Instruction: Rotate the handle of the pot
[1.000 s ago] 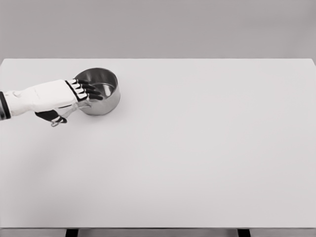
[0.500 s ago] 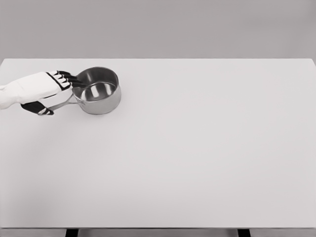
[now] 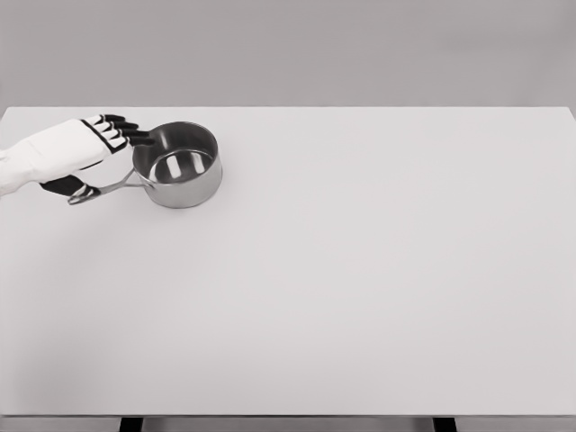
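Note:
A small steel pot (image 3: 178,166) stands at the back left of the white table (image 3: 360,270). Its thin handle (image 3: 108,188) points left and slightly toward me, ending in a loop near the table's left edge. My left hand (image 3: 88,150) hovers just left of the pot, above the handle. Its dark fingers (image 3: 126,129) stretch straight toward the pot's rim, and the thumb (image 3: 63,186) hangs just above the handle's end. The fingers are spread and close on nothing. My right arm is out of view.
The table's left edge lies close to the handle's tip. A plain grey wall (image 3: 288,45) rises behind the table's back edge.
My left hand has drawn back left and upward, off the pot's opening. The handle has swung from pointing toward the lower left to pointing more to the left, now uncovered.

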Tool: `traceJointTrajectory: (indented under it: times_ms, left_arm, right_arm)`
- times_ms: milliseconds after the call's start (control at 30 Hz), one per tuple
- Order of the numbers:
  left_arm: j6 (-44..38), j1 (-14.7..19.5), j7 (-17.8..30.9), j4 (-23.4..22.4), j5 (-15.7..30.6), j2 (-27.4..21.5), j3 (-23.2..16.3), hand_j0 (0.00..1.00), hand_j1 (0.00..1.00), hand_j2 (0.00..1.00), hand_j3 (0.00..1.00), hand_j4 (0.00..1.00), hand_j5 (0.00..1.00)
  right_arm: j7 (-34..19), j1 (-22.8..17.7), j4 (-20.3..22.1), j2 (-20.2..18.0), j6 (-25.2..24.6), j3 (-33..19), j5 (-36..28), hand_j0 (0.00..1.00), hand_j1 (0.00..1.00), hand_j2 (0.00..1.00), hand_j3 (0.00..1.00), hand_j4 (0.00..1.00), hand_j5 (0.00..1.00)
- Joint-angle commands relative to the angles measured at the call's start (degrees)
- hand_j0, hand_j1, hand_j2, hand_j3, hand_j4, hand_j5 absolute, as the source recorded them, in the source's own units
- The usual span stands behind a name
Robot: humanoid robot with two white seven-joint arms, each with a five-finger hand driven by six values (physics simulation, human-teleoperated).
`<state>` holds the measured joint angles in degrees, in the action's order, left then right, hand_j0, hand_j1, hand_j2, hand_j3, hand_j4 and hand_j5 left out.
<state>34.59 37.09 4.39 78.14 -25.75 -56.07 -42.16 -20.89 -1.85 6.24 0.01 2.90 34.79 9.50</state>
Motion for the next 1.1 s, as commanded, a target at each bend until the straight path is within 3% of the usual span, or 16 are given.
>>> traceJointTrajectory:
  times_ms: [0,200,433,567,933,1067]
  left_arm:
    - [0.41,0.0,-1.66,0.0,0.79,-0.45,0.06,1.0,1.0,1.0,1.0,1.0,1.0]
    - [0.41,-2.28,-2.8,0.0,1.76,-0.97,-0.11,1.0,1.0,1.0,1.0,1.0,1.0]
    - [0.41,-2.2,-2.8,-0.27,1.85,-1.15,0.24,1.0,1.0,1.0,1.0,1.0,1.0]
    - [0.41,-1.93,-2.63,0.44,6.68,-1.68,0.68,1.0,1.0,1.0,1.0,1.0,1.0]
    - [0.41,-3.16,-2.45,-0.27,6.15,0.08,-0.02,1.0,1.0,1.0,1.0,1.0,1.0]
    - [0.41,-3.78,-2.36,-2.64,5.71,1.04,-0.11,1.0,1.0,1.0,1.0,1.0,1.0]
  right_arm:
    - [0.06,-0.09,0.0,-0.01,0.0,0.01,-0.01,1.0,1.0,1.0,1.0,1.0,1.0]
    - [-0.03,0.0,0.0,-0.01,0.01,0.01,-0.01,1.0,1.0,1.0,1.0,1.0,1.0]
    - [-0.03,0.0,0.0,-0.01,0.0,0.01,-0.01,1.0,1.0,1.0,1.0,1.0,1.0]
    - [-0.03,-0.09,0.0,-0.01,0.01,0.01,-0.1,1.0,1.0,1.0,1.0,1.0,1.0]
    - [-0.02,-0.09,0.0,-0.01,0.0,0.01,-0.01,1.0,1.0,1.0,1.0,1.0,1.0]
    - [-0.03,-0.09,0.0,-0.01,0.0,0.01,-0.01,1.0,1.0,1.0,1.0,1.0,1.0]
